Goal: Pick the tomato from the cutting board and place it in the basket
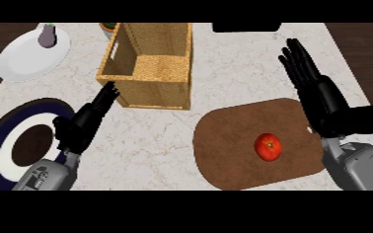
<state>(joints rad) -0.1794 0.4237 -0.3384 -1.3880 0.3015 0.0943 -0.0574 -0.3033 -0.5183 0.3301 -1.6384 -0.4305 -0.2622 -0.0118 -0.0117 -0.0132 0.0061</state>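
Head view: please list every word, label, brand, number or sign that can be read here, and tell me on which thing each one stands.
None: no readable text shows in this view.
The basket, cutting board, tomato and both plates, white and dark-rimmed, carry no lettering.
The left forearm has faint dark marks on its grey shell, too blurred to read as text.

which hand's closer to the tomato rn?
Right. The right hand hovers open just up and right of the tomato, over the cutting board's edge. The left hand sits far across, left of the basket.
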